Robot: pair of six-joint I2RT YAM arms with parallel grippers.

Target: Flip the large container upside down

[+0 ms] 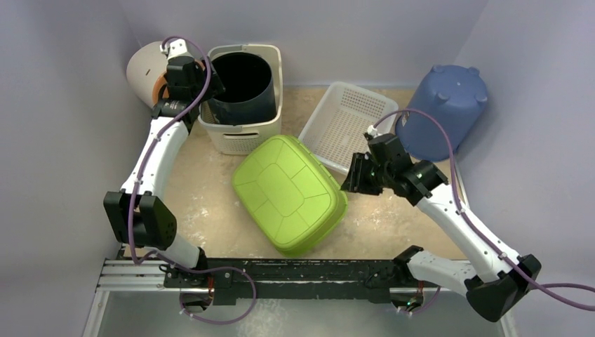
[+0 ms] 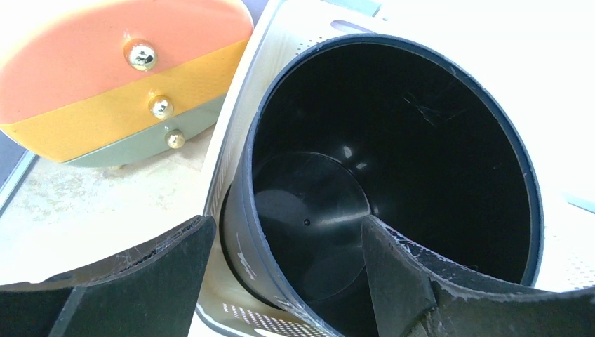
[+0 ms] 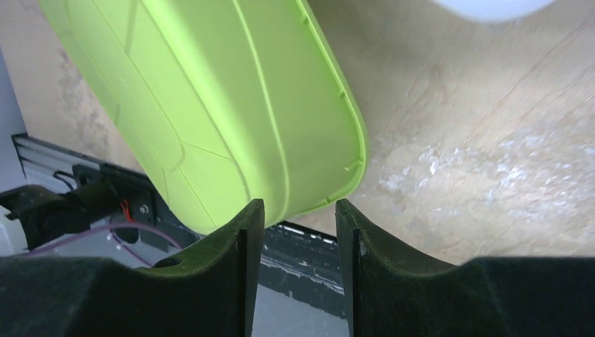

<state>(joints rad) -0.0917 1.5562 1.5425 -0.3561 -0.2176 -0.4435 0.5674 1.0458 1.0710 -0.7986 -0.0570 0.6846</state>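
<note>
We record the table (image 1: pixel 414 217) carrying, at its centre, the green container (image 1: pixel 289 193), lying base up with its ribbed underside showing. At far right the blue tub (image 1: pixel 449 105) is inverted too (feet uppermost) and stands against the wall. At far left we note the white bin (image 1: pixel 242 137) with the black bucket (image 1: pixel 242 88) inside it. The basket (image 1: pixel 347 123) lies between bin and tub. The right gripper (image 3: pixel 299 207) sits just beside the container's right rim, jaws parted narrowly, nothing between them. The left gripper (image 2: pixel 288 223) is spread wide astride the bucket's rim, one finger inside, one outside, gripping nothing.
</note>
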